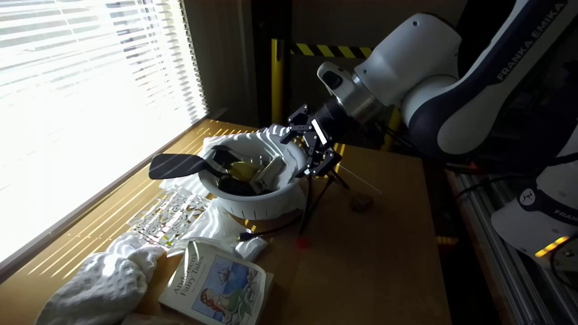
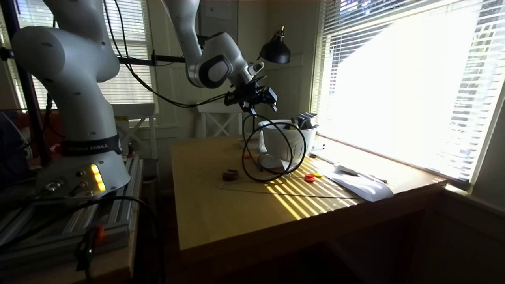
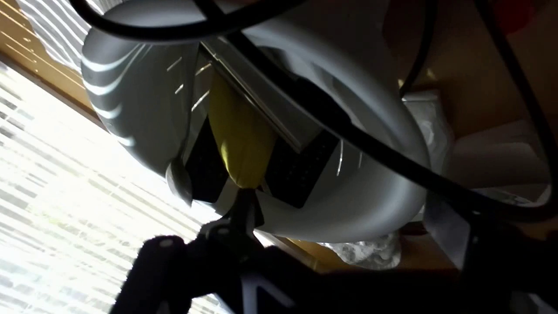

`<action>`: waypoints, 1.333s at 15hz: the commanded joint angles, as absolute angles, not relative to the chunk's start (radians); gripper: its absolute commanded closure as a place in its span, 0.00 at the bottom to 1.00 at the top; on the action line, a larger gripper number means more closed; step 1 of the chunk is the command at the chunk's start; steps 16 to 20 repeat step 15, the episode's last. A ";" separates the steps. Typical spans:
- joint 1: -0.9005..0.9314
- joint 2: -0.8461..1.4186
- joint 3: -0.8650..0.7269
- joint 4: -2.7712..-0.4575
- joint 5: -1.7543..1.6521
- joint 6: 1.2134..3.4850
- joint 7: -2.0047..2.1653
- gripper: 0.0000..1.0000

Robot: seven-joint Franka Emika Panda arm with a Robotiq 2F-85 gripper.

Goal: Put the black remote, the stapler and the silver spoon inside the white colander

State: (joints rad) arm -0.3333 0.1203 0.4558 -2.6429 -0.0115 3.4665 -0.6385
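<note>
The white colander stands on the table, with its inside partly visible in the wrist view. Within it lie a yellow object, a long pale object and dark shapes with faint dots. Which of these is the black remote or the stapler I cannot tell. A black spatula leans over the rim; whether the silver spoon is there is unclear. Above the colander's edge my gripper has its jaws wide apart, nothing clamped between them. Loops of black cable hang by the fingers; contact is unclear.
A black spatula juts over the colander's rim. In front lie a book, a white cloth and clear packaging. Nearby are a brown round object, red handles and a white sheet.
</note>
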 commanded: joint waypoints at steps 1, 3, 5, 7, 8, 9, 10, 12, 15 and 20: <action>-0.349 -0.024 0.504 -2.890 -0.145 3.629 -0.641 0.00; -0.324 0.050 0.490 -2.796 -0.165 3.558 -0.722 0.00; -0.319 0.040 0.486 -2.792 -0.162 3.512 -0.723 0.00; -0.162 0.024 0.300 -2.778 -0.204 3.429 -0.653 0.00; -0.242 0.028 0.374 -2.774 -0.162 3.430 -0.700 0.00; -0.217 0.017 0.335 -2.769 -0.142 3.416 -0.729 0.00; -0.216 0.009 0.322 -2.764 -0.118 3.389 -0.743 0.00; -0.218 -0.022 0.293 -2.757 -0.056 3.244 -0.737 0.00; -0.131 0.011 0.165 -2.743 -0.169 3.230 -0.637 0.00; -0.131 0.011 0.165 -2.743 -0.169 3.230 -0.637 0.00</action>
